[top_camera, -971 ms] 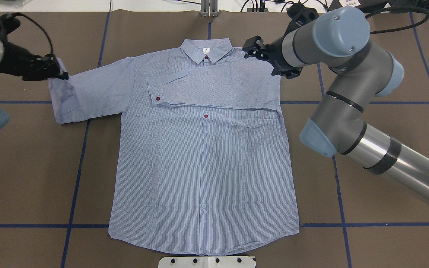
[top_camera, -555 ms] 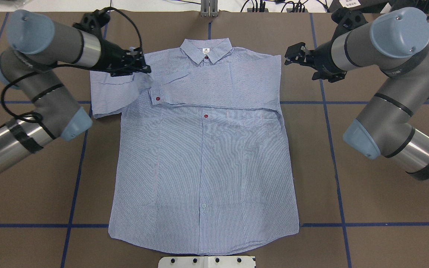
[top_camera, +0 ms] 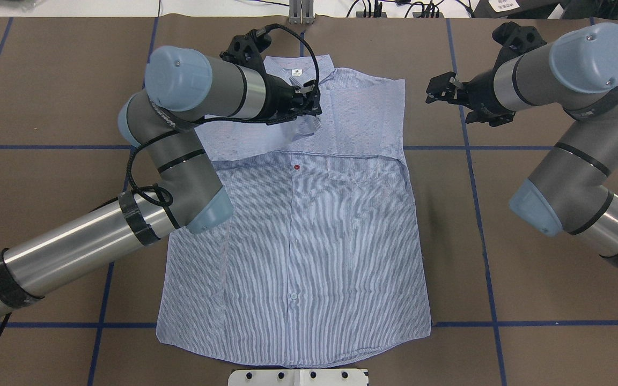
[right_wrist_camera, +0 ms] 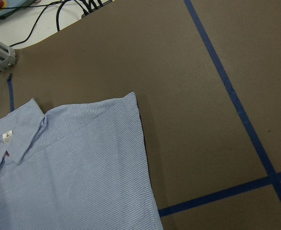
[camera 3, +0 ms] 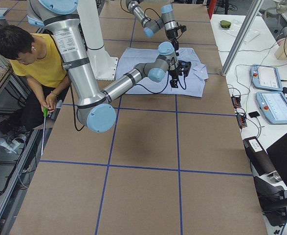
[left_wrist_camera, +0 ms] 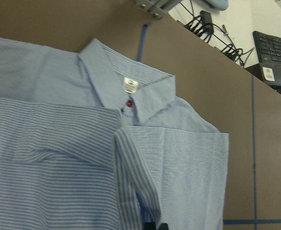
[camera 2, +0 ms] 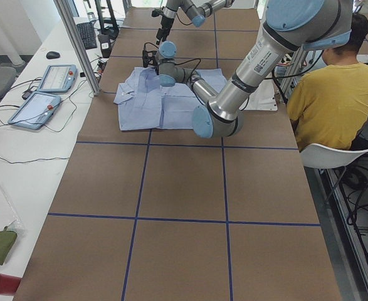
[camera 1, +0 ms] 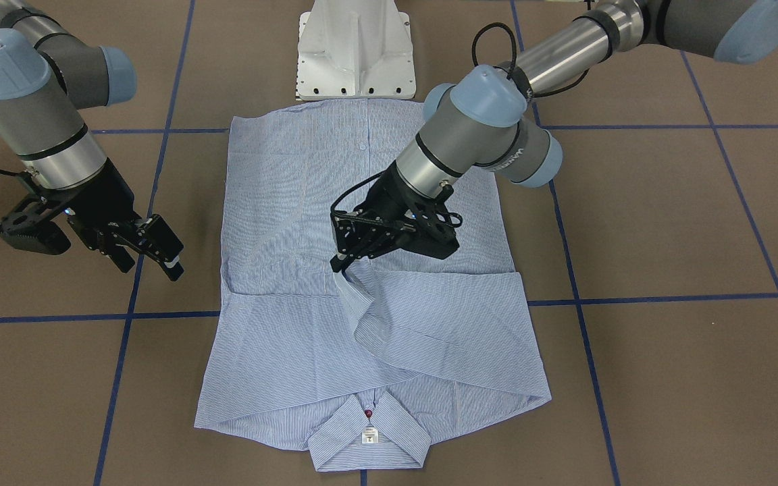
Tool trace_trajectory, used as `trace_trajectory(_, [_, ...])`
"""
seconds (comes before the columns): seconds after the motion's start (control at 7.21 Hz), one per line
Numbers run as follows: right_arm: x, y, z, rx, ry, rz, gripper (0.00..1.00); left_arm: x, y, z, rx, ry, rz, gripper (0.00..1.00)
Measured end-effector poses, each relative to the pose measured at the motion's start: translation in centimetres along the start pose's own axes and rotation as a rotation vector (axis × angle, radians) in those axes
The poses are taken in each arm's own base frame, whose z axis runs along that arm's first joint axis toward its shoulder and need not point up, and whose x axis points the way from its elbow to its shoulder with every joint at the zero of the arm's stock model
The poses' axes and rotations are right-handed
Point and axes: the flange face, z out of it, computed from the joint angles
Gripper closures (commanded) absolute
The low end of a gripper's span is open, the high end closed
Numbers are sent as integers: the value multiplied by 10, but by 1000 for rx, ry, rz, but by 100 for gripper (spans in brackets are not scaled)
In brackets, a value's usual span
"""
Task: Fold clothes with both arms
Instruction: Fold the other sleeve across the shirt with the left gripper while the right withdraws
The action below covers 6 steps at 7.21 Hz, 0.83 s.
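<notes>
overhead exterior: striped blue-and-white shirt [top_camera: 298, 241], sleeves [top_camera: 352, 123] folded in; black left gripper [top_camera: 314, 103] pinches one at 12 o'clock, black right gripper [top_camera: 434, 90] spread; body unfolded.

Overhead, front opposed; 2 end views; wrists close; shirt [top_camera: 314, 225] shared.

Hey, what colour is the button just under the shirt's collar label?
Dark red. The button shows best in the left wrist view, just below the white label.
</notes>
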Motion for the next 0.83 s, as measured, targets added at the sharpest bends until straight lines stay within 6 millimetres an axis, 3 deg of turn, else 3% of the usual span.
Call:
trace_trajectory(0.28, [0,0,1,0,2,0,0,11,31,20,-14,5,5,100])
trace_trajectory(0.69, [7,-3,-3,-7,4,6,0,23,56,36,-29,9,11,100])
trace_trajectory(0.83, [21,-7,-8,-15,11,15,0,24,60,37,-30,10,12,49])
